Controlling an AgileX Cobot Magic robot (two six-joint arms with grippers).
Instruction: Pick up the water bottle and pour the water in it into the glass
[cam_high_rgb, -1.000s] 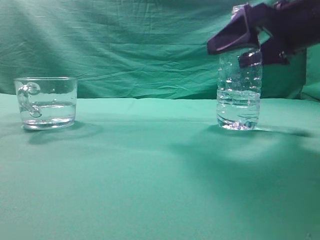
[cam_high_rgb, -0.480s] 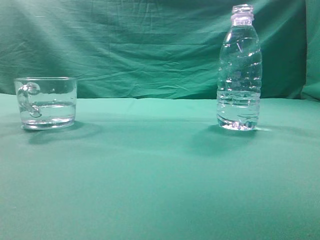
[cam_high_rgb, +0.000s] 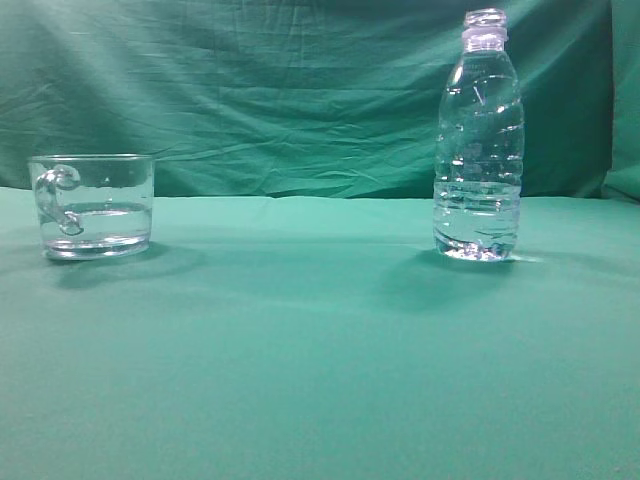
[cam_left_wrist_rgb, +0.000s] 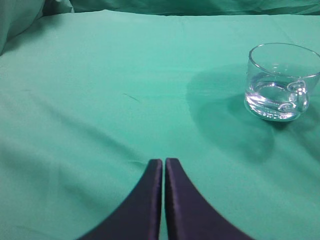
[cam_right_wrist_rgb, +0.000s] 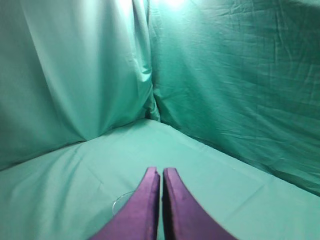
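Observation:
The water bottle (cam_high_rgb: 479, 140) stands upright and uncapped on the green cloth at the right of the exterior view, with water (cam_high_rgb: 477, 222) in its lower part. The glass (cam_high_rgb: 93, 205) stands at the left, handle toward the camera, with a little water (cam_high_rgb: 96, 222) in it. It also shows in the left wrist view (cam_left_wrist_rgb: 280, 82), far ahead and to the right of my left gripper (cam_left_wrist_rgb: 163, 161), which is shut and empty. My right gripper (cam_right_wrist_rgb: 161, 170) is shut and empty; a clear round rim (cam_right_wrist_rgb: 120, 201) shows just left of its fingers. Neither gripper shows in the exterior view.
Green cloth covers the table (cam_high_rgb: 300, 350) and hangs as a backdrop (cam_high_rgb: 250, 90) behind it. In the right wrist view the backdrop folds into a corner (cam_right_wrist_rgb: 150, 95) ahead of the gripper.
One second ago my right gripper was at the bottle's neck in the exterior view. It has since left that view. The bottle and glass have not moved.

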